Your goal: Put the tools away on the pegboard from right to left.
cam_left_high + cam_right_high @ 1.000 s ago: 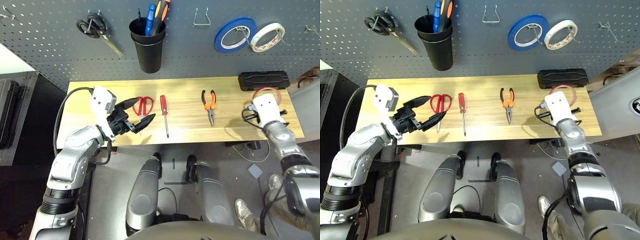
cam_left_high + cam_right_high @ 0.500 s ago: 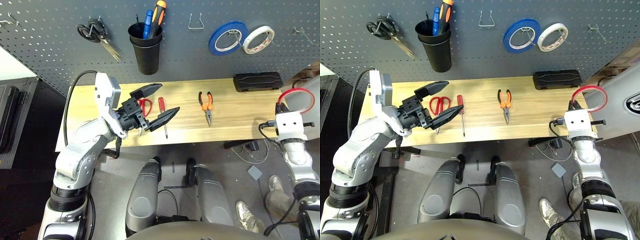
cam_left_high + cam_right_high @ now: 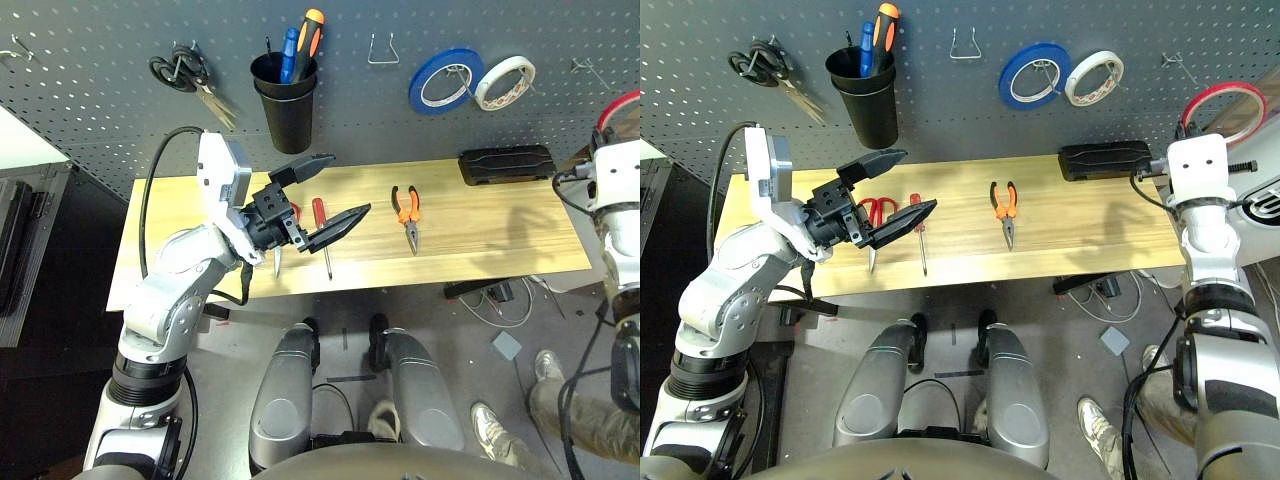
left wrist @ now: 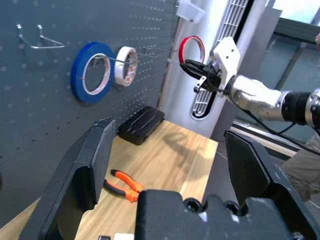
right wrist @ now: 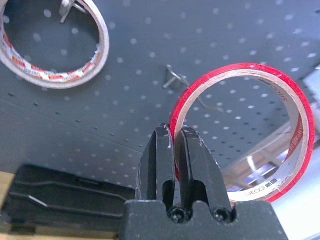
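**K:** Up at the pegboard's point(image 3: 940, 110) right end, right pincer point(image 5: 177, 137) is clenched on the thin red tape ring point(image 5: 240, 132), pinching the band's wall edge-on. Ring is held up in front of the perforated grey panel, close to a bare bent wire hook point(image 5: 187, 90), not on it.

**M:** Left side?

**K:** Left pincer point(image 3: 325, 190) is spread wide, holding nothing, hovering over the pale wood-grain counter point(image 3: 480, 225) above the red-handled scissors point(image 3: 877, 215).

**M:** Other tools?

**K:** All flat on the counter. Slim red-handled screwdriver point(image 3: 321, 232) lies just right of the scissors; orange-and-black pliers point(image 3: 407, 208) are well apart, mid-counter. A ribbed black case point(image 3: 505, 164) sits at the back right.

**M:** Board contents?

**K:** Black-handled scissors point(image 3: 185, 75) on a hook, a tapered black cup point(image 3: 285, 100) holding blue and orange handles, an open wire hook point(image 3: 381, 50), then a blue tape roll point(image 3: 445, 80) and a white tape roll point(image 3: 505, 82) hanging side by side.
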`<control>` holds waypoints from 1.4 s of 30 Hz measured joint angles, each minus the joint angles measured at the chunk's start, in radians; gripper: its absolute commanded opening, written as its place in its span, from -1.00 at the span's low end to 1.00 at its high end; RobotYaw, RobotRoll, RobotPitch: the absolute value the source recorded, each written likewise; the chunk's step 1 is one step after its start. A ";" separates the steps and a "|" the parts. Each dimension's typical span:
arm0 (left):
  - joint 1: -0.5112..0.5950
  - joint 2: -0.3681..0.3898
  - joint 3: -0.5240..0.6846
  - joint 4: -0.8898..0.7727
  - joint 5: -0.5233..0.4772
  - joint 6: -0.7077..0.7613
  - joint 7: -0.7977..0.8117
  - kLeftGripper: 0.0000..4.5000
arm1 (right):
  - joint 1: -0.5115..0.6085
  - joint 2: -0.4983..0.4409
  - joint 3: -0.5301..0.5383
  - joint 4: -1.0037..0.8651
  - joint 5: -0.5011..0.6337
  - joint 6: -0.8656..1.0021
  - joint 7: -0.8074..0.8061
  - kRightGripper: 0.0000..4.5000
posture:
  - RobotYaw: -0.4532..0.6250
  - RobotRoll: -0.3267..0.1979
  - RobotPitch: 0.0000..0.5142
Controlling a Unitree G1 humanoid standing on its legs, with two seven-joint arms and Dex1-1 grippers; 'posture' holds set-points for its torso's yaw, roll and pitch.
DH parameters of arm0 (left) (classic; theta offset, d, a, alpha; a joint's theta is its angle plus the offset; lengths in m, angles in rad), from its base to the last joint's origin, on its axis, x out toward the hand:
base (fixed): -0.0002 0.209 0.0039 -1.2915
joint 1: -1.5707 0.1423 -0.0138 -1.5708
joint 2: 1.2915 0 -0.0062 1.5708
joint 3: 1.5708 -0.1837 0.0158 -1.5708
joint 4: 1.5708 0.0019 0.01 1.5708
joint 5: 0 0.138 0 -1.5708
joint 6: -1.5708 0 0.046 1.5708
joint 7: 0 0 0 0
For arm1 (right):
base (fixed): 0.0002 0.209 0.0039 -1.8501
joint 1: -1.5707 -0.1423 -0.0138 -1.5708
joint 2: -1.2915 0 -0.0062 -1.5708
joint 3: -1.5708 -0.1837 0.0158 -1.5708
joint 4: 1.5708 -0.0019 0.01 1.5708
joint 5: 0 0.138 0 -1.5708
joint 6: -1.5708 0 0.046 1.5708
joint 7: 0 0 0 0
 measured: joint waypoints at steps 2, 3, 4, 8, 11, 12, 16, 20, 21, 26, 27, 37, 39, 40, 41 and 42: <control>0.000 0.000 -0.001 0.000 0.004 -0.001 0.003 1.00 | -0.046 0.000 0.013 0.032 -0.004 0.039 0.014 -0.98 | 0.27 0.25 -0.03; -0.001 0.000 -0.002 0.000 0.005 -0.001 0.005 1.00 | -0.071 0.000 0.022 0.046 -0.009 0.064 0.017 -0.98 | 0.27 0.25 -0.03; -0.001 0.000 -0.004 0.000 0.007 -0.001 0.006 1.00 | -0.093 0.000 0.029 0.061 -0.014 0.085 0.018 -0.98 | 0.28 0.25 -0.01; -0.001 0.000 -0.007 0.000 0.008 -0.001 0.016 1.00 | -0.170 0.000 0.040 0.102 -0.026 0.162 0.017 -0.98 | 0.28 0.25 0.00; -0.001 0.000 -0.008 -0.001 0.009 0.003 0.023 1.00 | -0.213 0.002 0.044 0.128 -0.029 0.223 0.013 -0.98 | 0.29 0.25 0.00; -0.001 0.000 -0.008 -0.001 0.009 0.006 0.027 1.00 | -0.224 0.002 0.045 0.134 -0.030 0.238 0.012 -0.98 | 0.29 0.25 0.00; -0.006 0.001 -0.009 -0.002 0.009 0.016 0.034 1.00 | -0.257 0.011 0.056 0.152 -0.036 0.281 0.002 -0.98 | 0.29 0.25 -0.01; -0.017 0.001 -0.009 -0.003 0.009 0.025 0.035 1.00 | -0.274 0.022 0.064 0.160 -0.050 0.308 -0.008 -0.98 | 0.29 0.25 -0.01; -0.017 0.001 -0.009 -0.003 0.009 0.028 0.036 1.00 | -0.279 0.022 0.064 0.160 -0.052 0.314 -0.011 -0.98 | 0.29 0.25 -0.01; -0.019 0.002 -0.009 -0.004 0.009 0.039 0.037 1.00 | -0.297 0.022 0.064 0.161 -0.058 0.340 -0.023 -0.98 | 0.29 0.25 -0.01; -0.019 0.002 -0.009 -0.005 0.009 0.041 0.037 1.00 | -0.297 0.023 0.064 0.162 -0.058 0.346 -0.025 -0.98 | 0.29 0.25 -0.01; -0.020 0.005 -0.009 -0.015 0.007 0.065 0.045 1.00 | -0.311 0.049 0.071 0.181 -0.072 0.394 -0.038 -0.98 | 0.29 0.25 0.02; -0.020 0.007 -0.009 -0.015 0.006 0.067 0.045 1.00 | -0.317 0.049 0.071 0.181 -0.076 0.400 -0.039 -0.98 | 0.29 0.25 0.01; -0.020 0.007 -0.009 -0.015 0.006 0.068 0.045 1.00 | -0.319 0.050 0.071 0.181 -0.078 0.404 -0.039 -0.98 | 0.29 0.25 0.01; -0.020 0.007 -0.009 -0.016 0.006 0.069 0.045 1.00 | -0.320 0.050 0.071 0.181 -0.078 0.407 -0.040 -0.98 | 0.29 0.25 0.01; -0.020 0.007 -0.009 -0.016 0.006 0.070 0.045 1.00 | -0.320 0.052 0.071 0.181 -0.078 0.410 -0.041 -0.98 | 0.29 0.25 0.01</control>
